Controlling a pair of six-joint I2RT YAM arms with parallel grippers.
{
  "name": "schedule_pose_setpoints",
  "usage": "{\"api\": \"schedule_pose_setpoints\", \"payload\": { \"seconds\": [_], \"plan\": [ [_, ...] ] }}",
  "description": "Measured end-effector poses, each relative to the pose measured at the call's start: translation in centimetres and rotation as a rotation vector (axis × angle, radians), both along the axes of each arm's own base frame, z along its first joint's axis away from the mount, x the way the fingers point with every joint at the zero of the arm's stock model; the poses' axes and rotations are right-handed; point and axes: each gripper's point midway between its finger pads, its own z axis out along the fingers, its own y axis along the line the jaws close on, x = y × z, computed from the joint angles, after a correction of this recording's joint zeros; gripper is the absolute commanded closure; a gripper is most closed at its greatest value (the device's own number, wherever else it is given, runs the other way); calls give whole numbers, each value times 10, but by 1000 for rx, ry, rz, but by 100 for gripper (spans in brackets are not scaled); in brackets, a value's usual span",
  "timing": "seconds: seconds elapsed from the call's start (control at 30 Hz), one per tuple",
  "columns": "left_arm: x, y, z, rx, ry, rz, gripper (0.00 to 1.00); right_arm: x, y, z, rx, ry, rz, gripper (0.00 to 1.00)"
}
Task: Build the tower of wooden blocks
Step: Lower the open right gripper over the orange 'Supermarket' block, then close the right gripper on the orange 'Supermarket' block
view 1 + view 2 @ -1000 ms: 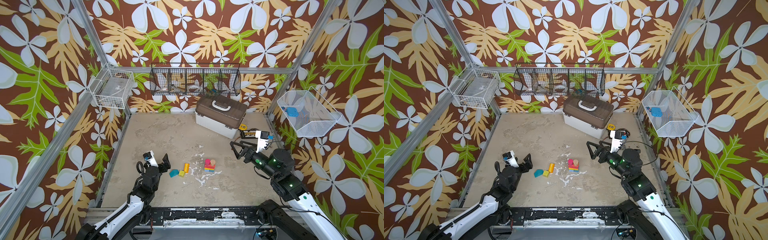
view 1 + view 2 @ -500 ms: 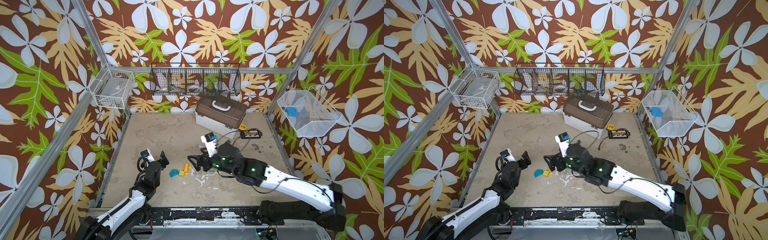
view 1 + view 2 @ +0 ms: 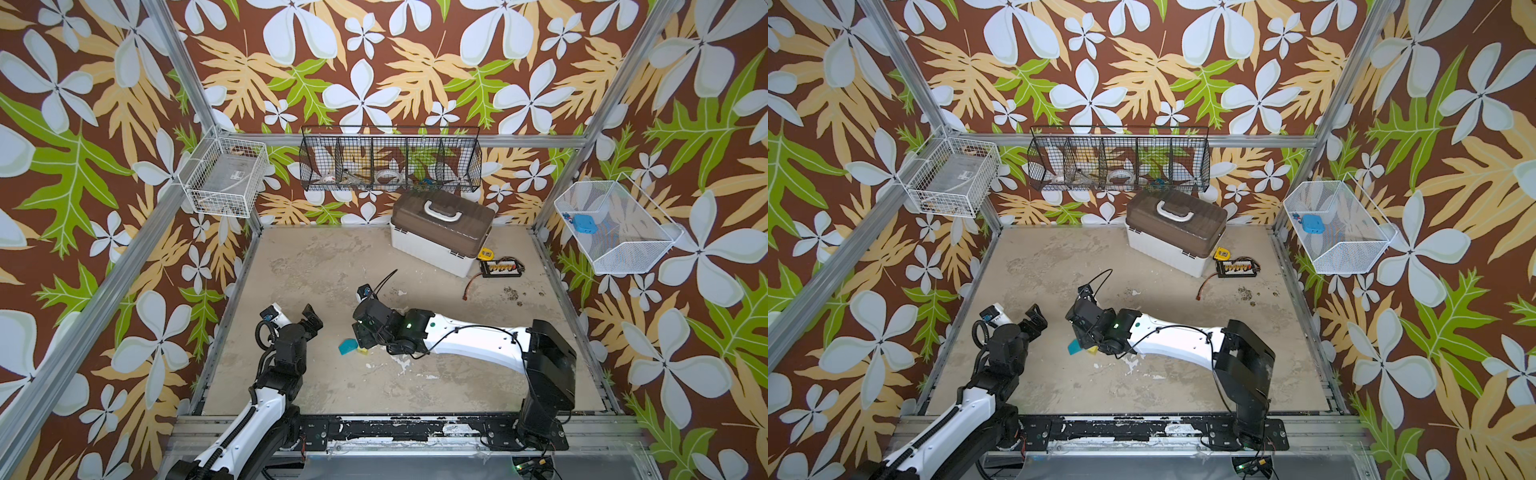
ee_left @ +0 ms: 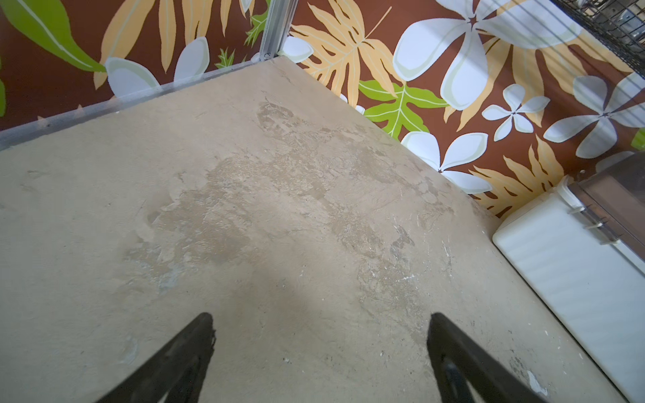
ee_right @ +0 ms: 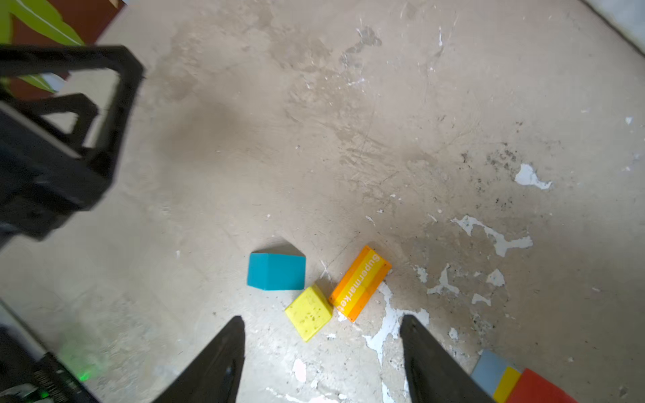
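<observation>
Blocks (image 3: 347, 345): three loose painted wooden pieces are lying bunched together on the table, right beside the wrist of the right arm (image 3: 457, 340).
Teal roof block (image 5: 275, 272): smooth matte paint, two sloped faces meeting in a ridge. It's sitting on the side nearest the left arm.
Yellow cube (image 5: 309, 312): small and dotted with dark specks. It's lying turned at an angle, wedged in just beside the teal piece and the orange one. Can't tell if it's actually touching either.
Orange block (image 5: 359, 282): flat-sided oblong with orange and yellow stripes and white "Supermarket" lettering, lying diagonally.
Tower (image 5: 506, 380): only a bit is peeking in at the edge of the right wrist view. Grey-blue, yellow and red pieces are pressing against each other in a row. In both top views the right arm is covering it, so I can't tell how tall it is.
Right gripper (image 5: 321, 321): black tapered fingers are standing apart with nothing between them, hovering just short of the yellow cube.
Left gripper (image 4: 321, 319): fingers are spreading wide, holding nothing and pointing at bare table. It's hanging off to the left, apart from the blocks.
Table (image 5: 314, 139): rough beige surface, scuffed, with white patches where the coating is flaking off.
Case (image 3: 440, 232): boxy white plastic with a smoky brown lid and a white handle, sitting at the back wall, well apart from the blocks.
</observation>
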Motion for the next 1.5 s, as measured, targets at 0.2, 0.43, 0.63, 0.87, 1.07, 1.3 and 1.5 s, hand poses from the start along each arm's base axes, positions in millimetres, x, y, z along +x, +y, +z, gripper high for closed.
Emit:
{"api": "schedule_pose_setpoints", "payload": {
  "seconds": [0.2,0.43,0.63,0.87,1.07,1.3,1.5],
  "plan": [
    [-2,-1,1,-10,-15,-8,5,19,4,-44,-67,52,-47,37],
    [-2,-2,1,-13,-18,-15,5,29,2,-73,-139,81,-71,42],
    [-2,-3,1,-15,-22,-18,5,34,-12,-89,-175,108,-96,45],
    [-2,-3,1,-16,-23,-20,5,27,-10,-99,-179,139,-87,52],
    [-2,-3,2,-18,-27,-22,6,26,-11,-101,-179,148,-87,63],
    [-2,-4,2,-18,-28,-23,6,19,-10,-105,-194,166,-75,63],
    [-2,-4,2,-20,-28,-26,6,12,-11,-106,-221,163,-66,57]
  ]
}}
